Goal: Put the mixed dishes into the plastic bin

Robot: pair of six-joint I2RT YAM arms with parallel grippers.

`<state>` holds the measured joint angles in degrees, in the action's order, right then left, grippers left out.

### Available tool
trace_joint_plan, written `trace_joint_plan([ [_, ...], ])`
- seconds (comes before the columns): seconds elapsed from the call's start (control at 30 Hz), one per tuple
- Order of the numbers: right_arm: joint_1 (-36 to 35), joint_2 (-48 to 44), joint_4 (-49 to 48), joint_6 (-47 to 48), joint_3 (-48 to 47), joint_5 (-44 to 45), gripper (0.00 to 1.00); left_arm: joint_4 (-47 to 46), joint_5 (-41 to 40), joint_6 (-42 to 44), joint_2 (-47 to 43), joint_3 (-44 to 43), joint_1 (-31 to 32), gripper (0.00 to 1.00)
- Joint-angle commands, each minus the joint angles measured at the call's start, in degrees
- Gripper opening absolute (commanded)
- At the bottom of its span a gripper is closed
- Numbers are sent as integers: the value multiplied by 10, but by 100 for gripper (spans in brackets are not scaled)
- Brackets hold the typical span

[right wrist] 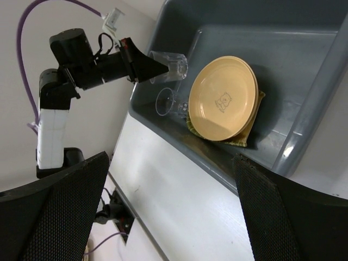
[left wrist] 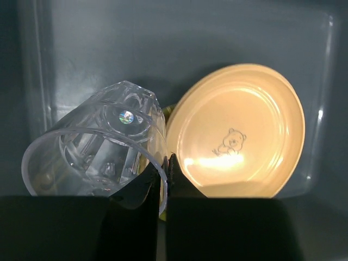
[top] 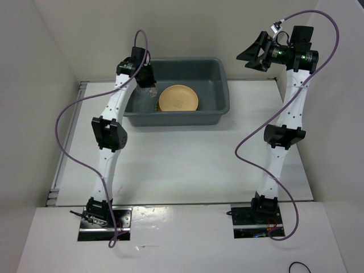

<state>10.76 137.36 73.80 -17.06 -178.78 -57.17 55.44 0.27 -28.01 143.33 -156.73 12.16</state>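
Clear glass (left wrist: 92, 147) was pinched at rim by left fingers (left wrist: 136, 217) over plastic bin (top: 223, 79), likely for release beside plate (top: 178, 98); right fingers (right wrist: 54, 217) were spread.

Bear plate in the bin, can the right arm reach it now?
Probably yes. The right gripper is open and empty near the bin, the plate lies uncovered on top, and the left gripper holds its clear glass off to the plate's side.

Tilted clear cup (left wrist: 92, 147) — second cup (right wrist: 166, 101) beside; white table (top: 187, 165).
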Motion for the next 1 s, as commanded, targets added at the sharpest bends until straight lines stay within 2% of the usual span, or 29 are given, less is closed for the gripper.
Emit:
trace_joint_plan([
  [0.0,3,-38,4,4,-10,2,99,-30,-29,19,19,-48,-3,0],
  [0.47,8,-38,4,-1,-10,-9,99,-19,-41,14,84,-43,2,0],
  [0.53,8,-38,4,-1,-10,-9,99,-19,-41,9,89,-48,2,3],
  [0.6,8,-38,4,-6,-10,-9,99,-14,-48,9,89,-54,2,12],
  [0.63,8,-38,4,-6,-10,-15,99,-14,-48,9,89,-54,2,24],
  [0.73,8,-32,4,-12,-10,-15,99,-14,-41,9,89,-61,-3,39],
  [0.77,8,-32,4,-12,-10,-15,99,-14,-35,9,89,-69,-3,49],
  [0.83,8,-32,4,-12,-10,-15,99,-14,-28,9,77,-85,-8,64],
  [0.87,3,-32,4,-12,-10,-15,99,-14,-33,3,68,-91,-8,83],
  [0.9,3,-32,4,-12,-10,-15,99,-14,-33,3,68,-100,-14,93],
  [0.93,3,-32,4,-12,-10,-15,99,-14,-50,3,57,-109,-14,100],
  [0.97,3,-32,4,-6,-10,-15,99,-14,-55,3,44,-124,-20,100],
])
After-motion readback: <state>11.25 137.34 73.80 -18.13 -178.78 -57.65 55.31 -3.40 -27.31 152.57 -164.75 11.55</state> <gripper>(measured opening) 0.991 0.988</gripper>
